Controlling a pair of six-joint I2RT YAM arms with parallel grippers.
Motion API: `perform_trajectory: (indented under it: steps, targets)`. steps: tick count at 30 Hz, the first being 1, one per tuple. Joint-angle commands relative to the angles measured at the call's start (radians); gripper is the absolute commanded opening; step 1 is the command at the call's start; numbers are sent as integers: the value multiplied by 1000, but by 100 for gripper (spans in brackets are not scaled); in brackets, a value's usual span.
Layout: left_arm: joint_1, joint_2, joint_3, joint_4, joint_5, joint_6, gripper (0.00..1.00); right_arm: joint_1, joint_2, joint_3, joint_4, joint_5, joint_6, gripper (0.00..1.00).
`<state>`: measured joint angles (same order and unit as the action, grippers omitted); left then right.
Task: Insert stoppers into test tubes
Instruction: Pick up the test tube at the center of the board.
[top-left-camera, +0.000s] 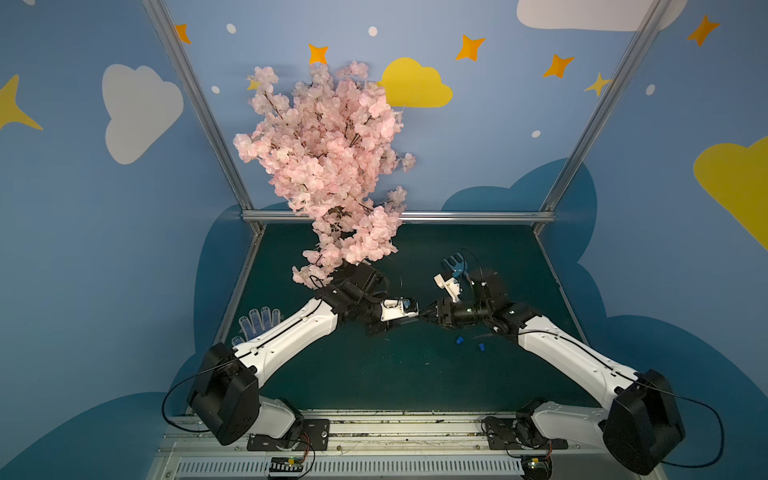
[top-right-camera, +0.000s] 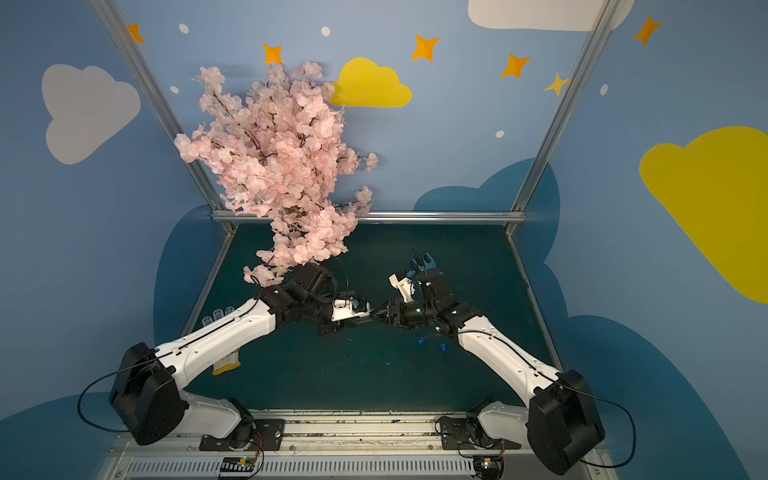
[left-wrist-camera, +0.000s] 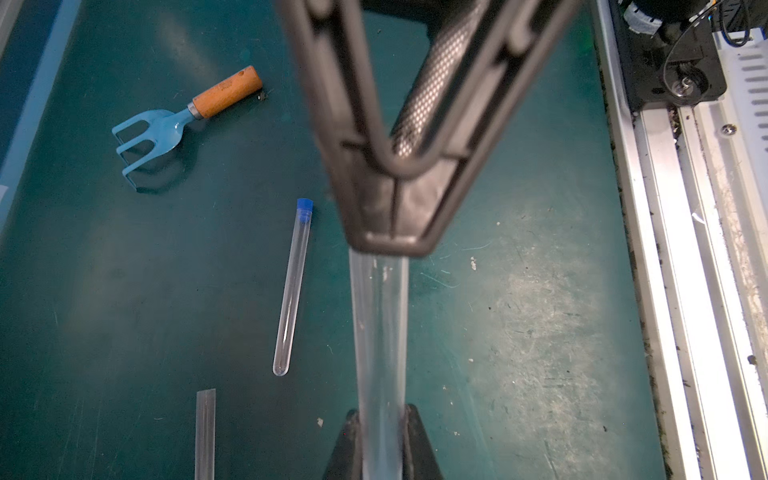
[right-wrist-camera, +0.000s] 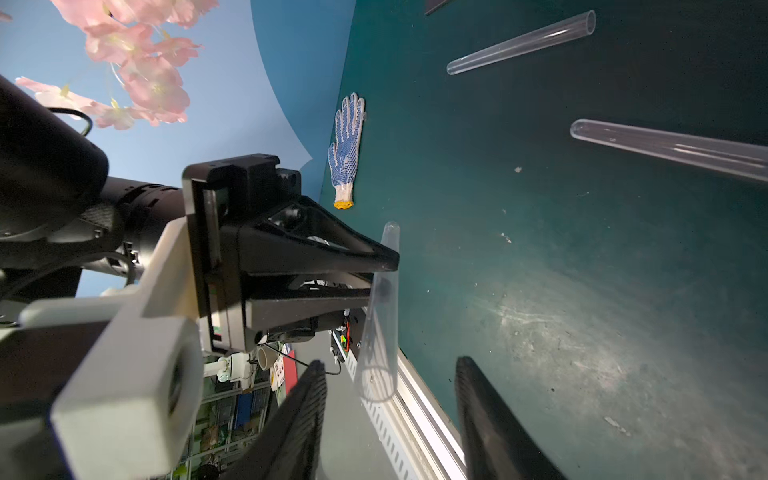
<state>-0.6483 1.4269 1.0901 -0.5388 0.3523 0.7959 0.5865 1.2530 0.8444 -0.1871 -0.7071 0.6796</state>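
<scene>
1. Left jaws: clenched across a slim clear test tube (right-wrist-camera: 384, 316), above the table's middle.
2. Right jaws: released, spread to either side of that tube's mouth.
3. Below, toward the right edge of the dark green table (top-left-camera: 374, 374): a loose bright-blue stopper (top-left-camera: 459, 340), with a second stopper (top-left-camera: 482, 346) near it.
4. Farther out: a blue-capped clear tube (left-wrist-camera: 293, 286), an uncapped clear tube (left-wrist-camera: 205, 432), a blue garden fork with orange handle (left-wrist-camera: 166, 124), and a white blue-dotted glove (right-wrist-camera: 347, 149) by the left edge.
</scene>
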Motion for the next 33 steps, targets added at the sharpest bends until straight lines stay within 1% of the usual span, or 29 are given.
perform_trajectory:
  steps: [1, 6, 12, 20, 29, 33]
  targets:
    - [-6, 18, 11, 3, 24, -11, 4, 22, 29, 48, 3, 24, -1, 48]
    - [-13, 39, 23, -1, 8, -15, 4, 54, 66, 77, -34, 85, -17, 39]
    - [-19, 57, 34, -14, -8, -6, 4, 66, 99, 100, -52, 98, -26, 31]
    - [-21, 60, 37, -16, -12, -5, 4, 76, 134, 126, -92, 98, -45, 27]
    - [-21, 65, 42, -13, -29, -12, 4, 83, 152, 127, -86, 86, -43, 21]
    - [-21, 69, 47, -15, -30, -14, 4, 84, 160, 126, -80, 81, -43, 16]
